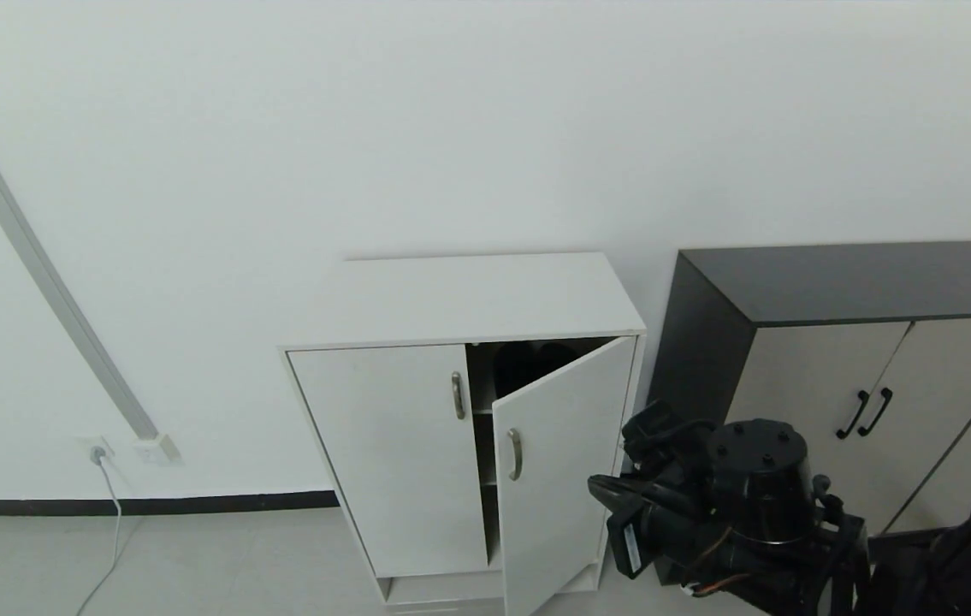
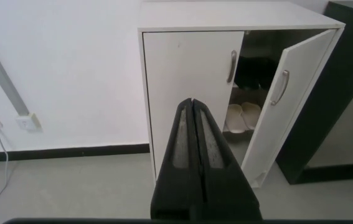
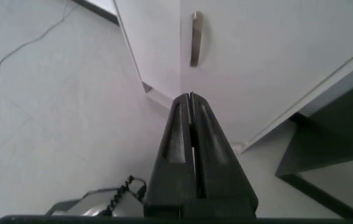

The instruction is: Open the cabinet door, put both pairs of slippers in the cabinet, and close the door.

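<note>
**Door ajar, both pairs shelved; closing step pending**

White cabinet (image 1: 468, 295): left door shut, right door (image 1: 562, 462) swung part-way open toward the near side. Dark slippers (image 1: 532, 361) sit on the upper shelf, pale slippers (image 2: 241, 116) on the shelf below.

Left pincer (image 2: 192, 106) is clenched and empty, well back from the cabinet. Right pincer (image 3: 192, 98) is clenched and empty, near the door's outer face, with the handle (image 3: 195, 38) close by.

Risks, as judged:
- A push on the smooth panel may slip off and leave the door ajar.
- The pale pair seems close to the shelf front and could block closure.
</note>
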You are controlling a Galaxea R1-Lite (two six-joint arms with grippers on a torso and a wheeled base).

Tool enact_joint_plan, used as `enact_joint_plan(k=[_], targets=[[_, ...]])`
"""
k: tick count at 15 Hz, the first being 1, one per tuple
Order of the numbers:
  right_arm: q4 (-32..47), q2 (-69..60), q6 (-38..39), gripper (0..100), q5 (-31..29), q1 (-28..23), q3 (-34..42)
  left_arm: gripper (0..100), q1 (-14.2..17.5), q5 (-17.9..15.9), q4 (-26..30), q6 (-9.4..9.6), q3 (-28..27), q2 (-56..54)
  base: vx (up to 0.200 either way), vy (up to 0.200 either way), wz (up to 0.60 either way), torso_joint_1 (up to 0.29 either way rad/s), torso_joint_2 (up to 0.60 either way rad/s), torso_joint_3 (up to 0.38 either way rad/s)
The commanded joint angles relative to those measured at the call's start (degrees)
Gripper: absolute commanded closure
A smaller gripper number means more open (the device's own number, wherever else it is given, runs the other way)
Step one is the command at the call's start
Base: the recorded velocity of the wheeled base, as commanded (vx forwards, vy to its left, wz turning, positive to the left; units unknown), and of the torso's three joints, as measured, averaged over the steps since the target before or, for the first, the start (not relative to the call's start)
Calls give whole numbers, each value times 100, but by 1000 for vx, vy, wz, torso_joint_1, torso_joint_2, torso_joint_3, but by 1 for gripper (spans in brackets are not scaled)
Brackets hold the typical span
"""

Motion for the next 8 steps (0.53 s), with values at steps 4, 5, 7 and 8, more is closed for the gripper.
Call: enact_joint_plan(k=[4, 5, 7, 8], targets=[[-27, -345, 39, 100, 7, 19, 677, 100, 0, 4, 1, -2, 0, -1, 200, 0, 0, 1, -2, 2], [-53, -363, 39, 100, -2, 19, 800, 100, 0, 4, 1, -2, 0, 8, 200, 0, 0, 2, 2, 7], [-299, -372, 22, 100, 7, 46, 1107, 100, 0, 4, 1, -2, 0, 8, 200, 0, 0, 0, 2, 2], [-387, -372, 22, 100, 7, 90, 1239, 100, 0, 4, -7, -11, 0, -1, 0, 0, 0, 0, 0, 0]])
